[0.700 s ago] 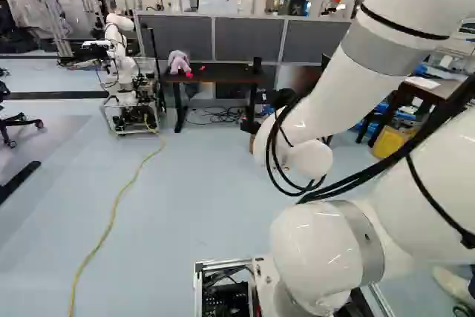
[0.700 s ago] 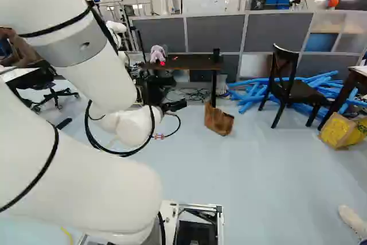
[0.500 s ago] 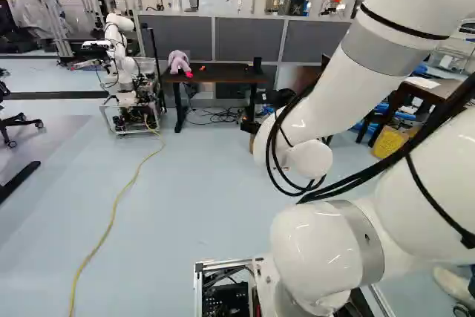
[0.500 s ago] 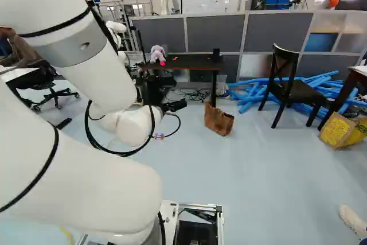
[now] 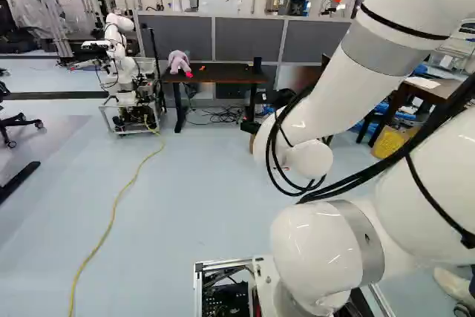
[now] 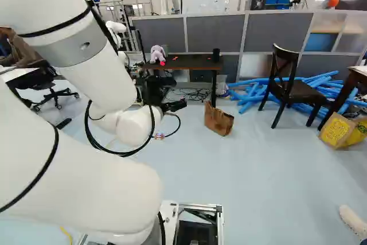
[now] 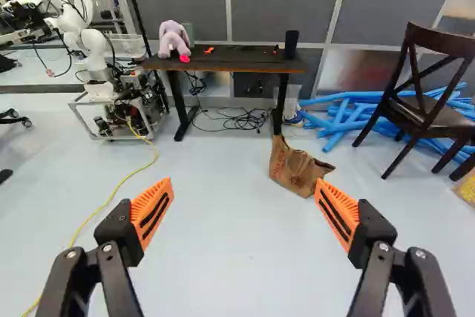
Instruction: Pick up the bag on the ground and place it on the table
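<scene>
**Nothing gripped, and ground to cover**

My tool (image 7: 243, 185) stands wide, its orange pads well apart with nothing between them; I judge that spread right, since the approach comes first. The brown bag (image 7: 298, 168) sits on the floor (image 7: 237, 246) ahead, near the foot of the desk (image 7: 226, 59), slumped with its mouth uneven, so I'd expect soft paper that folds under a pinch. I'd drive closer, then lower onto the upper rim, where the sides can be squeezed together. (A yellow bag (image 6: 343, 132) lies by the chair (image 6: 292, 87), but the brown one seems my likelier target.) On the desk, a plush toy (image 7: 173, 39) and a dark upright object (image 7: 291, 44) sit towards opposite ends, so I'd set down between them, without brushing either.
</scene>
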